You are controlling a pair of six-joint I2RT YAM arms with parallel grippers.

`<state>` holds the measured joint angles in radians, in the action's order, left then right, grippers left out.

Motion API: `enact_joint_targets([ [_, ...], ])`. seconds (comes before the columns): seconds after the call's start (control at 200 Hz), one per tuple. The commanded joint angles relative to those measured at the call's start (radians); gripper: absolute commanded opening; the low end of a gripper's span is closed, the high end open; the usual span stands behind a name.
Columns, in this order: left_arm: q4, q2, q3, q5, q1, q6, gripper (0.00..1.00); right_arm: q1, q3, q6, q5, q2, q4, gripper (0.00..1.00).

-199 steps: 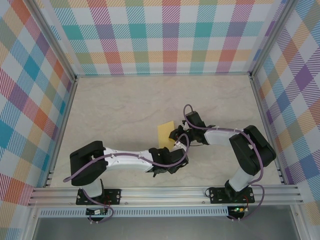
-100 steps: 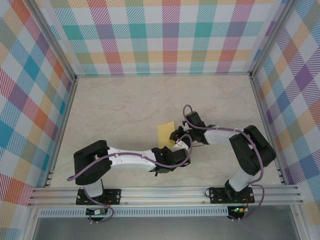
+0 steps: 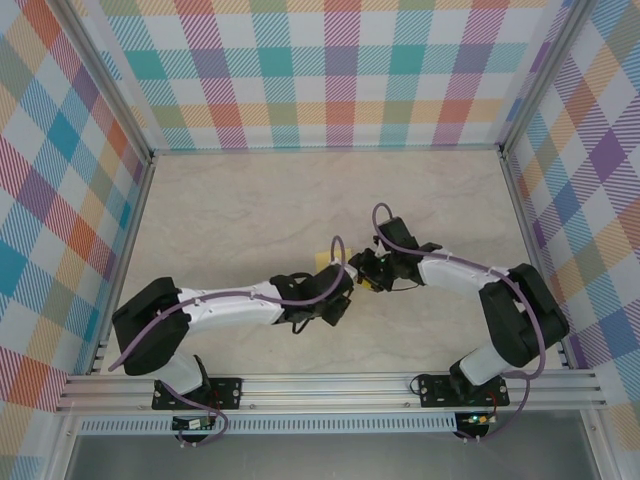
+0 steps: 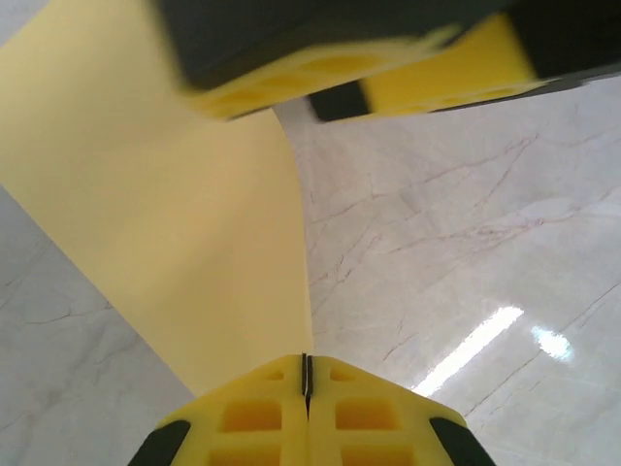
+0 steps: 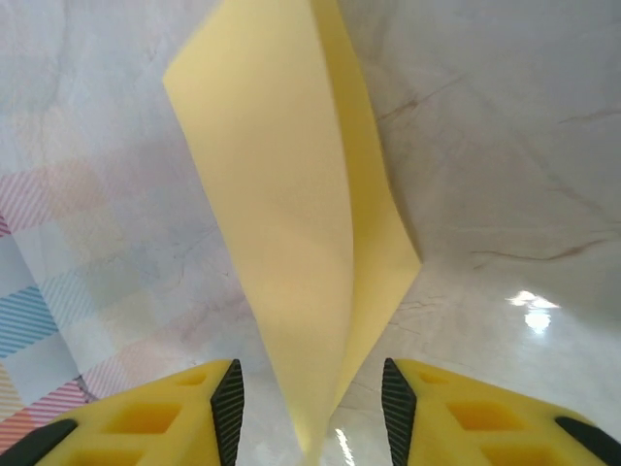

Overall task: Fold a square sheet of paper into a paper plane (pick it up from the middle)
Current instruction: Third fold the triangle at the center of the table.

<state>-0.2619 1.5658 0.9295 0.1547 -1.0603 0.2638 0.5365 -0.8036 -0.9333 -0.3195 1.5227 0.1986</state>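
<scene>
Paper (image 4: 175,214) in my grip, right here around the middle of the table (image 4: 466,243), a touch to the near side! My left claw (image 4: 306,374) is pressed tight together on one edge of it. The fingers sit flush, with just a hairline seam between them, and the yellow paper rises away from them in a wide, bowed band.

My right claw (image 5: 309,388) comes in from the right, nose to nose with the left one, and its fingers are spread. The paper runs up between them with a gap on either side, so nothing is pinched there. From that wrist I see the paper doubled over, two layers meeting at a sharp corner, standing up off the pale marbled table.

From above, my two arms meet tip to tip, and a sliver of yellow peeks out on the far side of my left claw.
</scene>
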Motion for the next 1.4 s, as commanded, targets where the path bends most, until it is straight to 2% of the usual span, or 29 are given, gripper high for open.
enact_joint_targets([
  [0.0, 0.067, -0.036, -0.051, -0.231, 0.064, 0.036, 0.00, -0.018, -0.046, 0.089, 0.047, -0.028, 0.099, 0.45],
  [0.085, 0.090, -0.034, -0.070, -0.340, 0.119, 0.043, 0.00, -0.020, -0.070, 0.129, 0.015, -0.018, 0.092, 0.42],
  [0.285, 0.122, -0.033, -0.101, -0.458, 0.198, 0.062, 0.00, -0.019, -0.162, 0.214, -0.068, 0.073, 0.099, 0.24],
  [0.42, 0.133, -0.040, -0.123, -0.506, 0.238, 0.075, 0.00, -0.018, -0.223, 0.252, -0.106, 0.150, 0.112, 0.20],
  [0.745, 0.124, -0.035, -0.123, -0.561, 0.280, 0.076, 0.00, -0.016, -0.334, 0.300, -0.136, 0.334, 0.140, 0.18],
  [1.16, 0.091, 0.001, -0.092, -0.615, 0.323, 0.057, 0.00, -0.004, -0.414, 0.431, -0.021, 0.467, 0.269, 0.16],
  [1.4, 0.046, 0.054, -0.049, -0.605, 0.349, 0.046, 0.00, 0.003, -0.425, 0.506, 0.012, 0.478, 0.300, 0.14],
])
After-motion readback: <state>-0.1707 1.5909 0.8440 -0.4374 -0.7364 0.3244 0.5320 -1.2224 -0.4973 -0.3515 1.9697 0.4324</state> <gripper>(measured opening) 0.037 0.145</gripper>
